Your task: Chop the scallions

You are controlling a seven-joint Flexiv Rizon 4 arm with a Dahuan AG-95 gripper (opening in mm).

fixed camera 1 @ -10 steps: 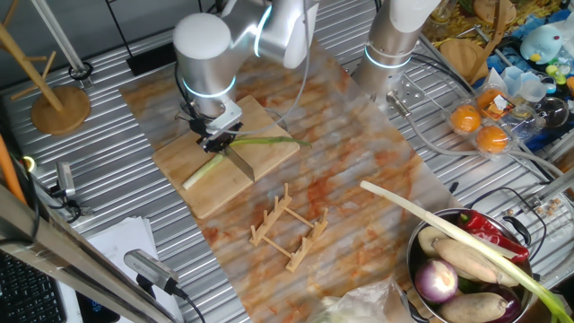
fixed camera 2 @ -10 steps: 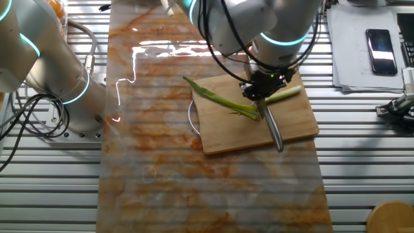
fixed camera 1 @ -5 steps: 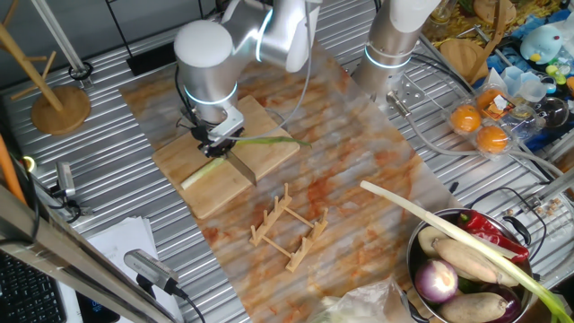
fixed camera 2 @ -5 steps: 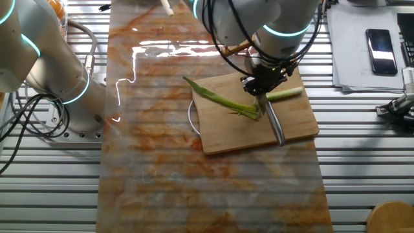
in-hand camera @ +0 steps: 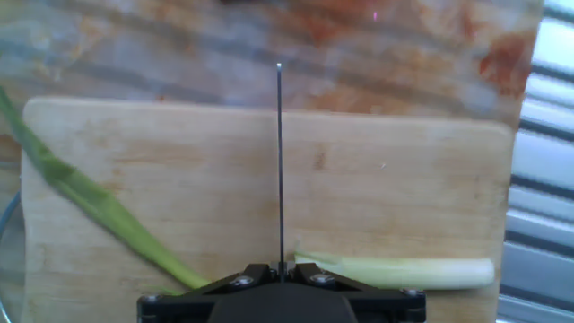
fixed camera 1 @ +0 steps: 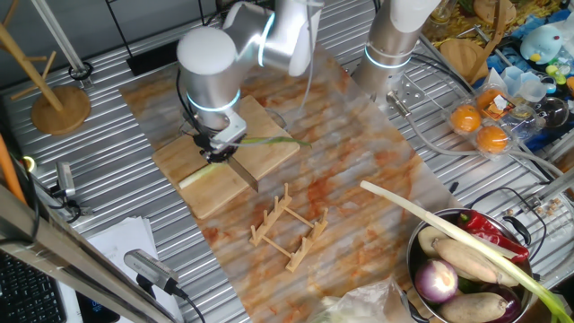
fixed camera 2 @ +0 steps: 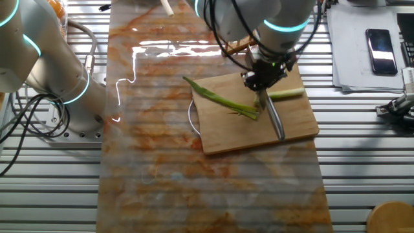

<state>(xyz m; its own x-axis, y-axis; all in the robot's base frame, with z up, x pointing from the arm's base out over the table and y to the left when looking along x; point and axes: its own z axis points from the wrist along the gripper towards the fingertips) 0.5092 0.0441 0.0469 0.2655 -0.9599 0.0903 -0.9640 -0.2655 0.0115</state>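
On the wooden cutting board point(fixed camera 1: 262, 161) point(fixed camera 2: 236, 133) point(in-hand camera: 404, 170) the scallions lie in two pieces. The green leaf part point(fixed camera 1: 273, 141) point(fixed camera 2: 217, 99) point(in-hand camera: 85, 193) lies on one side of the knife, and the pale root piece point(fixed camera 1: 197, 173) point(fixed camera 2: 286, 94) point(in-hand camera: 399, 270) on the other. My gripper point(fixed camera 1: 218, 148) point(fixed camera 2: 262, 80) point(in-hand camera: 280, 272) is shut on the knife handle. The blade point(fixed camera 1: 244, 168) point(fixed camera 2: 274, 120) rests between the two pieces; in the hand view it shows edge-on as a thin line point(in-hand camera: 279, 161).
A small wooden rack point(fixed camera 1: 287, 229) stands in front of the board. At the right, a bowl point(fixed camera 1: 418, 253) holds vegetables and a long leek-like stalk point(fixed camera 1: 421, 213). Oranges point(fixed camera 1: 480, 126) and a second arm's base point(fixed camera 1: 395, 49) stand behind. A phone point(fixed camera 2: 380, 45) lies on papers.
My gripper has shifted a little with the knife across the board. The pale root piece has turned slightly and now lies apart from the green part.
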